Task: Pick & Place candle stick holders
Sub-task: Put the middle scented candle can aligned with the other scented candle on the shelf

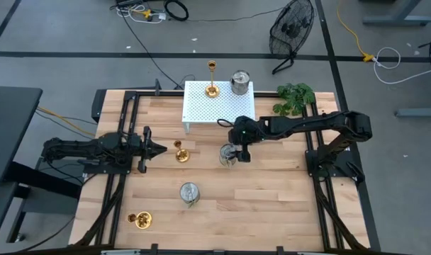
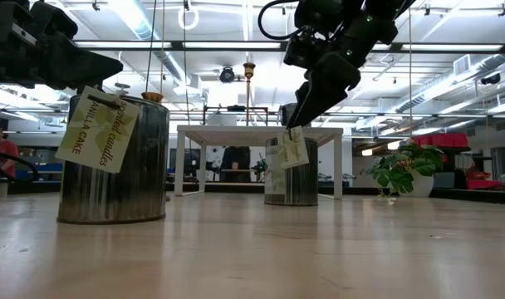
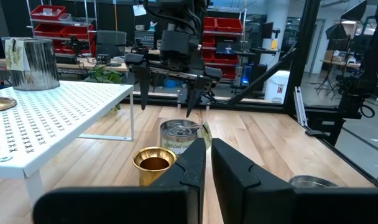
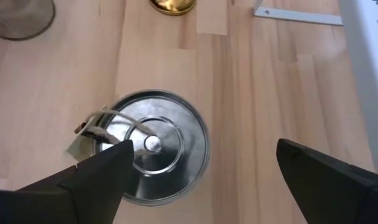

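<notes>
A squat silver can [image 1: 225, 155] with a paper tag stands on its base mid-table, in front of the white rack [image 1: 201, 113]. My right gripper [image 1: 235, 153] hangs open just above it, pointing steeply down. In the right wrist view its fingers straddle the can's lid [image 4: 158, 155]; in the left wrist view the fingertips [image 3: 191, 106] stand clear above the can [image 3: 179, 137]. A gold holder [image 1: 181, 152] stands just ahead of my left gripper [image 1: 161, 149], which is shut, level and at rest on the left.
The rack carries a gold holder [image 1: 212, 88] and a silver can [image 1: 239, 82]. Another silver can [image 1: 189, 193] stands nearer the front edge, and a gold holder [image 1: 140, 220] stands at the front left. A green plant [image 1: 295, 98] stands at the back right.
</notes>
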`<state>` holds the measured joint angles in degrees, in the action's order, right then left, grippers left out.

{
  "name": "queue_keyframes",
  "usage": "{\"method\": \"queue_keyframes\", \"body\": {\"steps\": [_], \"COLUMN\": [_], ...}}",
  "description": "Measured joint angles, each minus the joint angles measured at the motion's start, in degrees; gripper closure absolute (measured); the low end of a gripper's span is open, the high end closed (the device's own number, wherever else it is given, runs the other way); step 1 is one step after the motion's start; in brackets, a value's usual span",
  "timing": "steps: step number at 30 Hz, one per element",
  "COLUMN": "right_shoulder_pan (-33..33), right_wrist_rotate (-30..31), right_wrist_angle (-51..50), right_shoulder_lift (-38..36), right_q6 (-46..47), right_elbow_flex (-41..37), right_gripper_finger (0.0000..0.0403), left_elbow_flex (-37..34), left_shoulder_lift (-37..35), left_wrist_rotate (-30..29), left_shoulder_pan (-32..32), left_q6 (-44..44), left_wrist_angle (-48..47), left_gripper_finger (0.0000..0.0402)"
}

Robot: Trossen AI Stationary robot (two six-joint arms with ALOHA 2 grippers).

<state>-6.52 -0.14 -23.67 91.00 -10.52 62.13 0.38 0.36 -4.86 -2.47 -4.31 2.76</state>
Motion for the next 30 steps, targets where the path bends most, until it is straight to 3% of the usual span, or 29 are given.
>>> {"method": "queue_keyframes", "body": {"steps": [18, 30], "right_shoulder_pan": [1.0, -0.3], "right_wrist_rotate": [-8.3, -8.5], "right_wrist_angle": [-1.3, 0.0], "right_shoulder_lift": [0.5, 1.8], "right_q6": [-13.1, -14.8], "right_elbow_flex": [0.0, 0.0], "right_gripper_finger": [0.0005, 0.0005], "left_elbow_flex": [0.0, 0.0], "left_shoulder_lift": [0.0, 0.0], "left_wrist_rotate": [0.0, 0.0], "left_shoulder_pan": [0.0, 0.0], "left_q6": [0.0, 0.0], "left_wrist_angle": [0.0, 0.0], "left_gripper_finger": [0.0369, 0.0369]}}
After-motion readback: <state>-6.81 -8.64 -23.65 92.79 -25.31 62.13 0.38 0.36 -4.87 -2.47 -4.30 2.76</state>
